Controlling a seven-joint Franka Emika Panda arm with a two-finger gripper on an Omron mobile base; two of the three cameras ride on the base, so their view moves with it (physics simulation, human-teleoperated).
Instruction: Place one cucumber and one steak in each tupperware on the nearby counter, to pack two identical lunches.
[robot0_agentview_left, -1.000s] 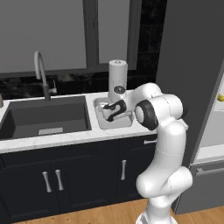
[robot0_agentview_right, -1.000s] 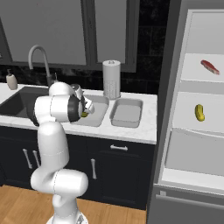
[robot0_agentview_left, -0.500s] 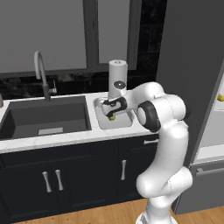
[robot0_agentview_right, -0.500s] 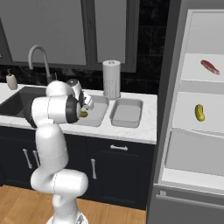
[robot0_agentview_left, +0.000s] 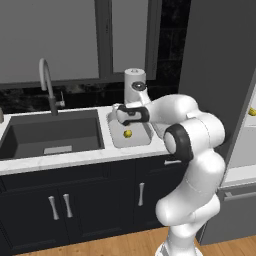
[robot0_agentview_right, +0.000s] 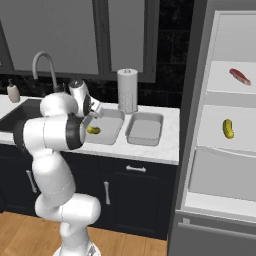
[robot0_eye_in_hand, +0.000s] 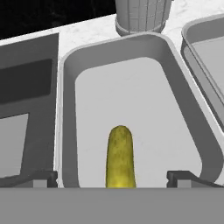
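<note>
Glossy, slightly bumpy yellow-green cucumber (robot0_eye_in_hand: 120, 157); matt, smooth light-grey plastic tupperware (robot0_eye_in_hand: 175, 94); white marble-look table (robot0_agentview_left: 75, 159); shiny metal faucet (robot0_agentview_left: 47, 82); wooden floor (robot0_agentview_right: 15, 235).

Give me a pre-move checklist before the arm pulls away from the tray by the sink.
1. Cucumber lying inside the tray next to the sink: ok.
2. Fingers spread wide, clear of the cucumber: ok.
3. Second tray free for its share: ok.
4. Steak in either tray: not ok; one steak sits on a fridge shelf.
5. Second cucumber on the shelf below: ok.
6. Second steak located: cannot tell.
</note>
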